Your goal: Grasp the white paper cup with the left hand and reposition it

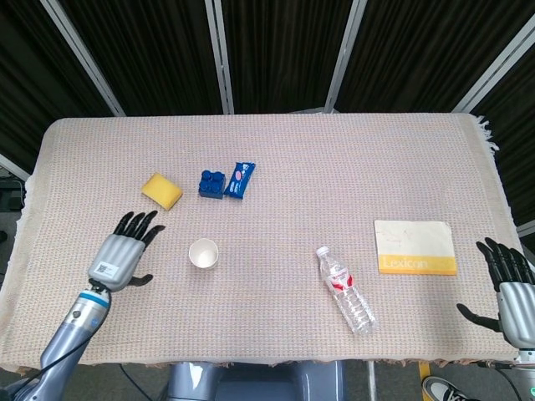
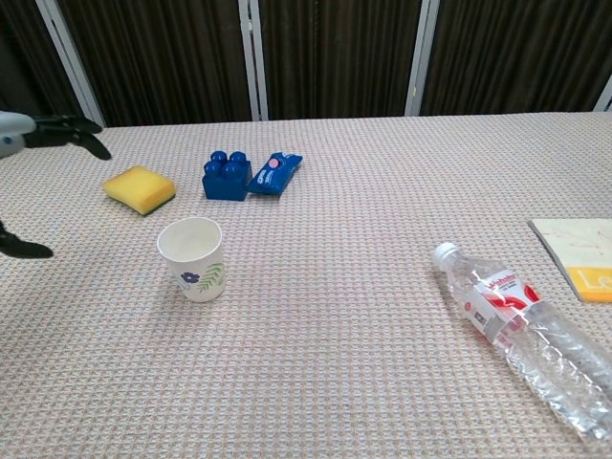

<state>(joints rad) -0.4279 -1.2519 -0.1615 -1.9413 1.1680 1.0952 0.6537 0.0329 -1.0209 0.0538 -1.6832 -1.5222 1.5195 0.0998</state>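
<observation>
The white paper cup (image 1: 203,252) stands upright on the woven cloth, left of centre; in the chest view the cup (image 2: 193,259) shows a small flower print. My left hand (image 1: 123,253) hovers to the left of the cup, a short gap away, fingers spread and holding nothing. In the chest view only part of the left hand shows at the left edge. My right hand (image 1: 510,286) hovers at the table's near right corner, fingers apart and empty.
A yellow sponge (image 1: 161,190), a blue toy brick (image 1: 211,184) and a blue snack packet (image 1: 241,180) lie behind the cup. A plastic water bottle (image 1: 345,289) lies on its side right of centre. A white-and-yellow booklet (image 1: 415,247) sits far right.
</observation>
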